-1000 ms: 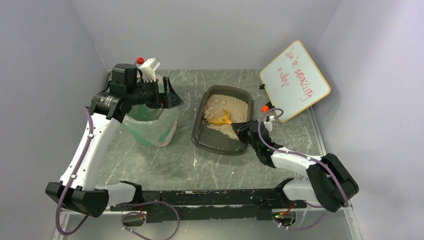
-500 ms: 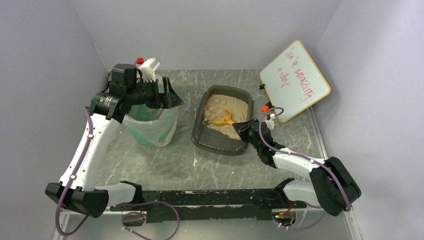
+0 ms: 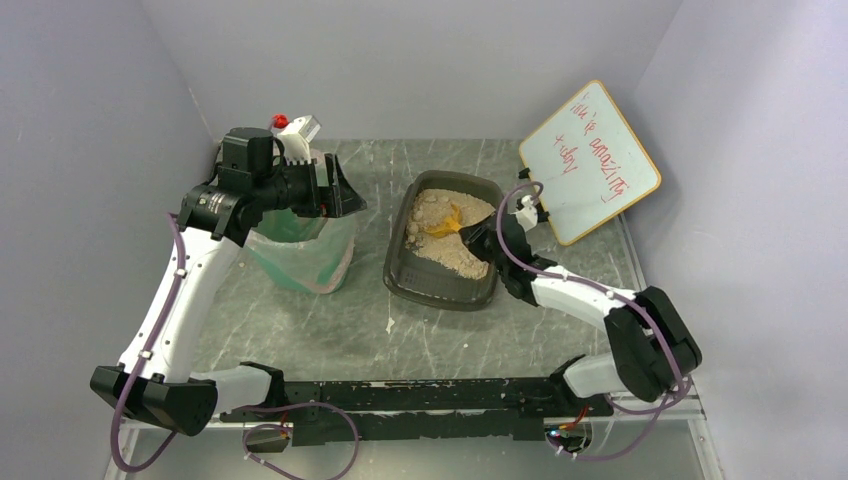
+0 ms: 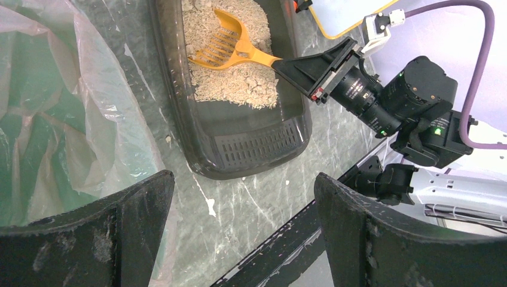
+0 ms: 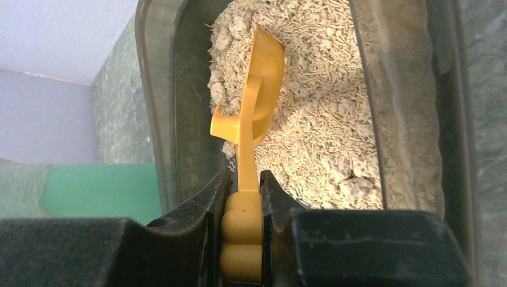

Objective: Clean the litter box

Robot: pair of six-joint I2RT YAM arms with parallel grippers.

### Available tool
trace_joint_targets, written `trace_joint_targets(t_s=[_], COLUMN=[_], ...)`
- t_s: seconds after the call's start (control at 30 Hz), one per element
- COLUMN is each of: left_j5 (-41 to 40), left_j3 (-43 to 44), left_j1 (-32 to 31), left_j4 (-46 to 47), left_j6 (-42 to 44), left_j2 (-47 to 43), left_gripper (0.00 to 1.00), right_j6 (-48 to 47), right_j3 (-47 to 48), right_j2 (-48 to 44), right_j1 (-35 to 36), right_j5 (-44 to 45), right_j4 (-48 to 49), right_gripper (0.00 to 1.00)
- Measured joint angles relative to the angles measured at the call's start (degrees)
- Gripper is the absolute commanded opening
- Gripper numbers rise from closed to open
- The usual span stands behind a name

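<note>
Right gripper [image 5: 245, 179]: jaws clamped hard on the handle of the orange scoop [image 5: 258, 84]. The handle runs straight out along the finger axis, and the blade is ahead of the tips with its nose down in the litter. The blade shows near edge-on in the wrist view and slotted-face-on to the left wrist camera (exact roll I can't tell).

The litter box [image 3: 396, 268] sits directly below and ahead of this gripper. The fingers come in over its right wall. Its long axis runs away from the arm bases, and from overhead the scoop crosses it at a slant, aimed at the far-left part. The litter is heaped ahead of and around the blade, with clumps just left of it. The end of the box behind and left of the jaws, with the grid floor, is mostly bare.

Further left, past the box's left wall and a strip of table, is the green bin [image 4: 36, 119] with its clear liner. The left gripper [image 4: 239, 191] hangs over it, jaws spread wide with nothing between them.

My read of the key relation:
- The load lies ahead of the blade, and the dump point is off to the gripper's left, across the box's short axis.
- The right arm is nearer the litter and is the only one with the tool.
- I'd expect it needs the blade levelled before any lift, or the litter spills on the way over.
</note>
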Motion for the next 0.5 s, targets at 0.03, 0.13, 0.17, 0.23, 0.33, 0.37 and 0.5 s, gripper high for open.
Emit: trace_joint_targets(t_s=[0.03,0.13,0.17,0.23,0.33,0.37,0.5], left_j5=[0.0,0.0,0.0,0.0,0.0,0.0,-0.02], left_j3=[0.0,0.0,0.0,0.0,0.0,0.0,0.0], left_j1=[0.0,-0.09,-0.2,-0.46,-1.01,-1.18,-1.55], left_j4=[-0.02,0.0,0.0,-0.02,-0.02,-0.02,-0.07], left_j6=[0.04,0.5,0.7,0.85,0.96,1.07,1.33], left_j2=[0.0,0.0,0.0,0.0,0.0,0.0,0.0], left_gripper=[0.92,0.92,0.92,0.92,0.92,0.92,0.92], right_j6=[0.02,0.37,0.66,1.6,3.23,3.74,4.83], right_j3=[-0.11,-0.96,-1.29,-1.99,-3.37,-3.96,-6.62], right_j2=[0.46,2.45,3.26,5.03,7.43,8.07,9.94], right_j1=[0.0,-0.02,-0.07,-0.11,-0.22,-0.28,-0.59], right_j5=[-0.13,-0.59,-0.76,-1.27,-2.03,-2.27,-3.13], right_j4=[0.85,4.68,6.25,9.53,14.56,16.24,23.02], right_gripper=[0.0,0.0,0.0,0.0,0.0,0.0,0.0])
